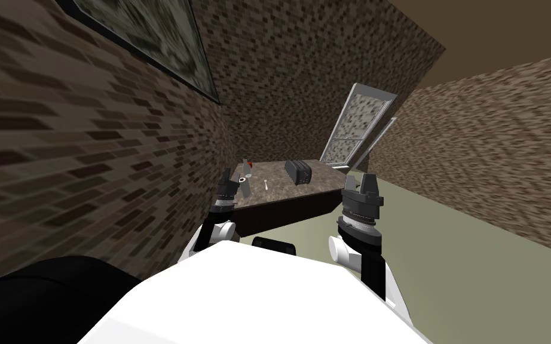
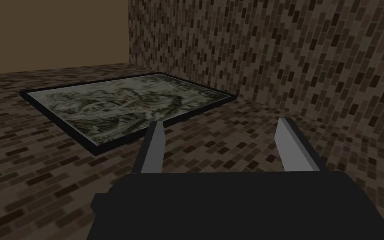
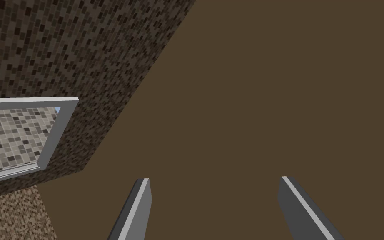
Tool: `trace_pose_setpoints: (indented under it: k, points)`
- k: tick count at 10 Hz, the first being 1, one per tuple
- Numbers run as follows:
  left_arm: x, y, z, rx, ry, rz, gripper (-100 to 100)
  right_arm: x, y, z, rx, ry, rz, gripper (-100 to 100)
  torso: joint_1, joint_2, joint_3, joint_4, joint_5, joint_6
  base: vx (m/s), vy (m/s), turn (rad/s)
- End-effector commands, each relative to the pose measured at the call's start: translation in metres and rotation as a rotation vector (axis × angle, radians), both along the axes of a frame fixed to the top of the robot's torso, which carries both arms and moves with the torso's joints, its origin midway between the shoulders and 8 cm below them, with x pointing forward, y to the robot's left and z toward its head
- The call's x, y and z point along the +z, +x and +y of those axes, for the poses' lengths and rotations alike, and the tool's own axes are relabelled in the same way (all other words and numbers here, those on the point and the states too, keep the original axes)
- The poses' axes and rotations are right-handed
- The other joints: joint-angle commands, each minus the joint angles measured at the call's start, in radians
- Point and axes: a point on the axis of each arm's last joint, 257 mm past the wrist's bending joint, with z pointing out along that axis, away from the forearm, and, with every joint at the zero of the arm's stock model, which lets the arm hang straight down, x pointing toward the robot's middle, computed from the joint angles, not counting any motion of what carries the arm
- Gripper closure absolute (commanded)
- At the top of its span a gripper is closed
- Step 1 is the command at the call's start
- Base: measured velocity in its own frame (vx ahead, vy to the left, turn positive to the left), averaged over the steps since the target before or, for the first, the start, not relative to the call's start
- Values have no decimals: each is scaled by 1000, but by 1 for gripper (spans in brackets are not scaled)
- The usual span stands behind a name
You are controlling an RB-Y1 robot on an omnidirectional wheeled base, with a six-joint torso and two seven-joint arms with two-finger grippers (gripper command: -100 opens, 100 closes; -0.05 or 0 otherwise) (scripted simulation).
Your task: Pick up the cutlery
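Nearest to me, just above the middle of the head view's lower half, both my arms are held up in front of my chest. The left gripper (image 1: 227, 179) sits left of centre, right at the near left corner of the table (image 1: 322, 182). Its fingers (image 2: 155, 146) stand wide apart with nothing between them. The right gripper (image 1: 367, 182) is right of centre, off the table's near right end and over the floor. Its fingers (image 3: 139, 208) are also spread and hold nothing. Both wrists point upward and away from the tabletop, which I take as a carrying pose that keeps the blades clear of the table edge, not a reach, so the pick has not begun. Just beyond the left gripper, in the centre of the head view, a small pale spoon (image 1: 266, 184) lies flat on the dark mottled top, apart from everything else. That is the cutlery I am after. Between it and my left gripper is a grey slanted sliver (image 1: 248, 188), and I cannot tell whether that is another utensil. The spoon lies toward the left end, so I judge the left arm the better placed. Because the spoon lies flat and thin, the fingers would have to tip down over it and straddle its handle. Farther along the table, right of the spoon, stands a dark boxy appliance (image 1: 298, 171). Behind the table's far end, upper right of centre, is a pale-framed window (image 1: 358, 125).
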Motion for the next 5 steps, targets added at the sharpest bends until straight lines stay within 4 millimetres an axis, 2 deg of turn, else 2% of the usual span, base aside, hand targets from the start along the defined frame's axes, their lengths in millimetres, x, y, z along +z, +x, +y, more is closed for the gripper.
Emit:
trace_pose_setpoints:
  k: [1, 4, 5]
  points:
    - [-8, 3, -4, -22, 39, 27, -100, 0, 0, 0, 0, 0, 0, 0, 0, 0, 0, 0, 0, 0, -5, -18, -45]
    - [-28, 8, -9, -58, 104, 87, -100, 0, 0, 0, 0, 0, 0, 0, -2, 1, 1, 0, -1, 0, -15, -41, -69]
    - [-28, 8, -10, -63, 114, 89, -100, 0, 0, 0, 0, 0, 0, 0, -3, 1, 1, 0, -1, 0, -14, -32, -16]
